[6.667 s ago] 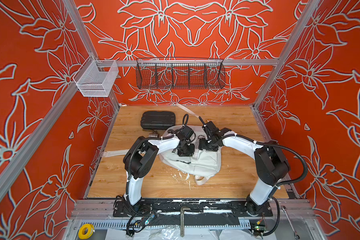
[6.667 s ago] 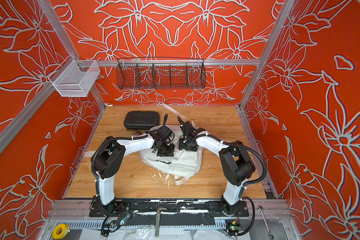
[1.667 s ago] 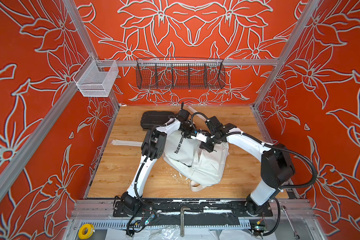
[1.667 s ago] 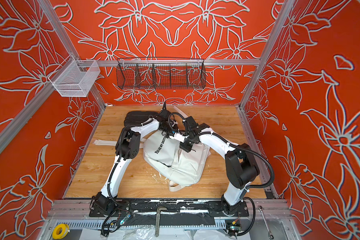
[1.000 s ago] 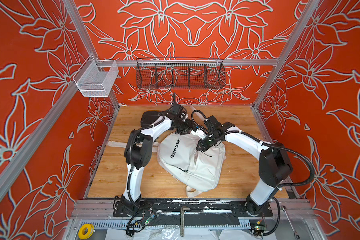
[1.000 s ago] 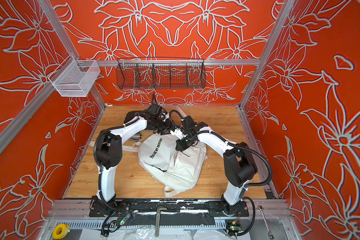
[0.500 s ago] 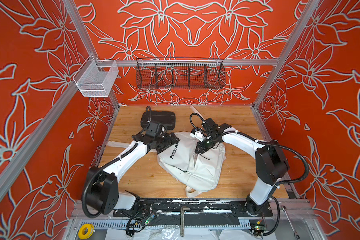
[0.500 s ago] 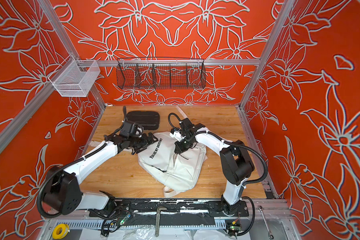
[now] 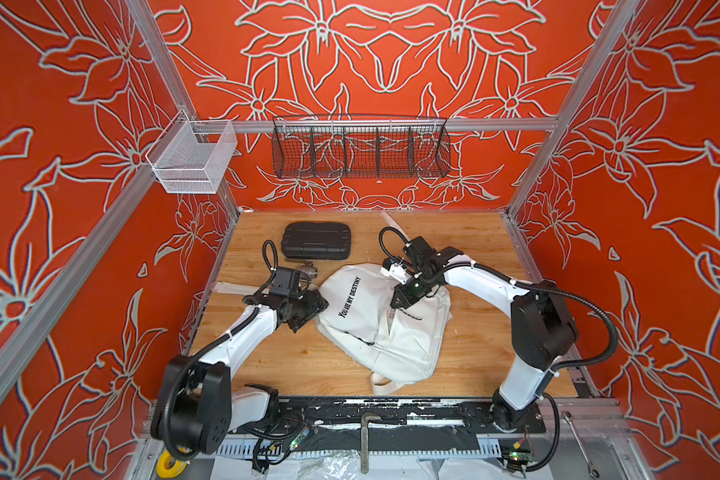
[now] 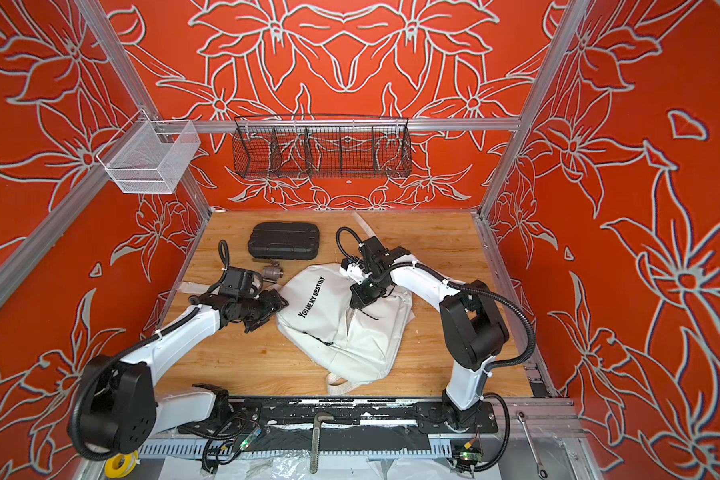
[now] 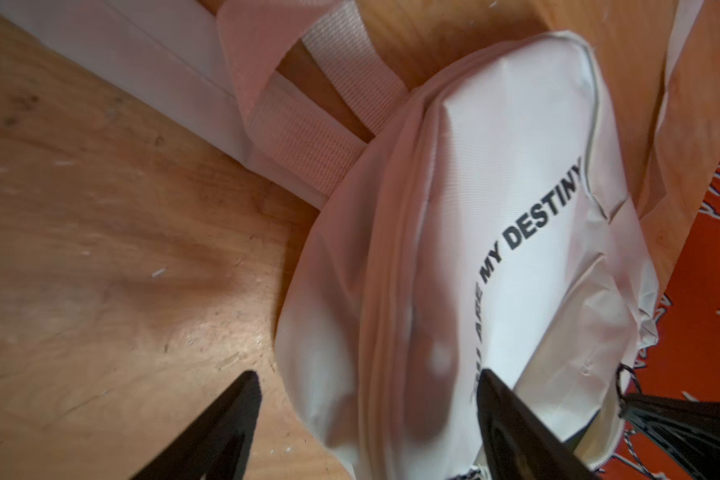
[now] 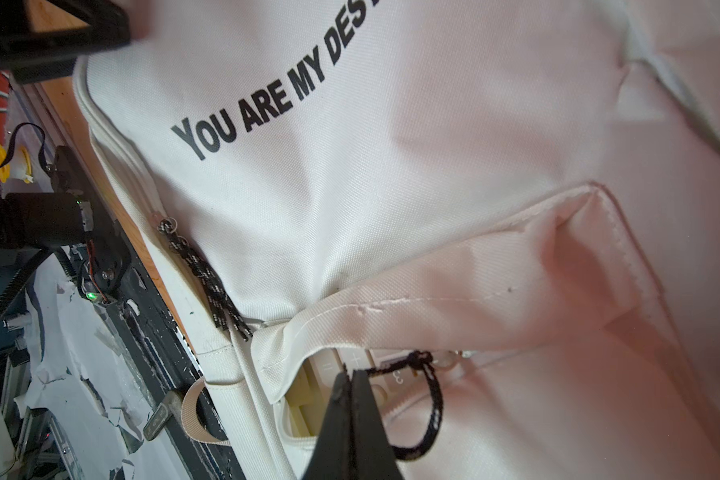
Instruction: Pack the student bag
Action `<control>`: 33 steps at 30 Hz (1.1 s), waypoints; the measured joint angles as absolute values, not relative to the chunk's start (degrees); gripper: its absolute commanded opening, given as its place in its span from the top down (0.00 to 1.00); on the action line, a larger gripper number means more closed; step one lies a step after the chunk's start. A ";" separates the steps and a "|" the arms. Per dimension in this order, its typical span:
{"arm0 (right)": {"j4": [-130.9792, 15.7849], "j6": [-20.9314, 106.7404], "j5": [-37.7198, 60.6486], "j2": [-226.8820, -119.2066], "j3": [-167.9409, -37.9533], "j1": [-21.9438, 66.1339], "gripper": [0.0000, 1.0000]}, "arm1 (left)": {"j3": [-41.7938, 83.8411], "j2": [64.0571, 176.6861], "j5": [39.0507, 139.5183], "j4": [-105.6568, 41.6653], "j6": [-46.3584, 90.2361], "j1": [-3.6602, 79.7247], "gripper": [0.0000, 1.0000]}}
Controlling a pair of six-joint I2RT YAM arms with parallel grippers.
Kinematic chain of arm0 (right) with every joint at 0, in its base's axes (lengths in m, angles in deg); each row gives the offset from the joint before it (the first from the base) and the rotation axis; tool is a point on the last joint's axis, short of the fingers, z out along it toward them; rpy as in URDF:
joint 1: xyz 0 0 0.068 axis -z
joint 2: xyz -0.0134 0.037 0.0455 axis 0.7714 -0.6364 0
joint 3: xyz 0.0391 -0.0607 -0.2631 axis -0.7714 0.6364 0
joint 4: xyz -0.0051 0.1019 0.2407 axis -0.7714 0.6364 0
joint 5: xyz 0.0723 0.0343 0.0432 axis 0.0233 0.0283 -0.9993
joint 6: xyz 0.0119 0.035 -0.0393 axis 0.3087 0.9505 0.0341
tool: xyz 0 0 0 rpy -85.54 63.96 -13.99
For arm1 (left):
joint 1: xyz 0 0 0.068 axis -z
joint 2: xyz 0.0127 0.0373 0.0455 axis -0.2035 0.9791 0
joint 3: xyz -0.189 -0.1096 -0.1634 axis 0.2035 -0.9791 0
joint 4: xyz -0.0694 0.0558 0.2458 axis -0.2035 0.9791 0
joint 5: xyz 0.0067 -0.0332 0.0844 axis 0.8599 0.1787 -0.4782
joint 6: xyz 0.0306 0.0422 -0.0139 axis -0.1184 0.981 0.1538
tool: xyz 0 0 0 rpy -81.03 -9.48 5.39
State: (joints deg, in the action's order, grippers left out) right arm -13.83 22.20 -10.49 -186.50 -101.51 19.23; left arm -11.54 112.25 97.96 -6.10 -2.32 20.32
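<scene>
The right gripper (image 12: pixel 350 376) is clenched tight on the black cord pull (image 12: pixel 433 399) of the student bag (image 12: pixel 391 166), right at the gaping mouth of the front pocket (image 12: pixel 474 291). Only the right wrist view shows that pinch, along with something pale tucked inside the pocket and a second speckled cord (image 12: pixel 204 274) hanging on the main zip. In both top views that gripper (image 9: pixel 395 305) just looks planted on the bag's middle.

The left gripper (image 11: pixel 364 374) is released. Its fingers (image 11: pixel 225 428) stand wide apart at the bag's printed end, one over bare wood and one over the fabric. The left wrist view and both top views catch the webbing strap (image 11: pixel 308 137) trailing from the bag's end.

From above, the bag (image 9: pixel 375 328) lies flat and slanted on the wooden tabletop (image 9: pixel 287 361), print side up. Beyond it, toward the back wall, sits a black hard case (image 9: pixel 316 246), with a small metal fitting (image 9: pixel 306 272) between case and bag. Higher, above the bag's far side, hang a black wire basket (image 9: pixel 360 151) and a white mesh bin (image 9: pixel 192 162), against orange walls patterned with pale flowers.
</scene>
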 measured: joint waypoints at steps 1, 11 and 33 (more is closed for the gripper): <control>-13.83 22.20 -10.49 -186.47 -101.51 19.23 1.00 | -11.78 113.60 98.90 -7.90 -2.14 20.32 0.35; -13.66 22.79 -10.51 -182.17 -100.76 19.23 1.00 | -5.79 109.67 102.04 -10.28 1.14 23.32 1.00; -12.28 41.32 1.64 -165.16 -91.47 23.01 1.00 | 66.54 158.02 107.22 16.32 19.41 33.13 0.64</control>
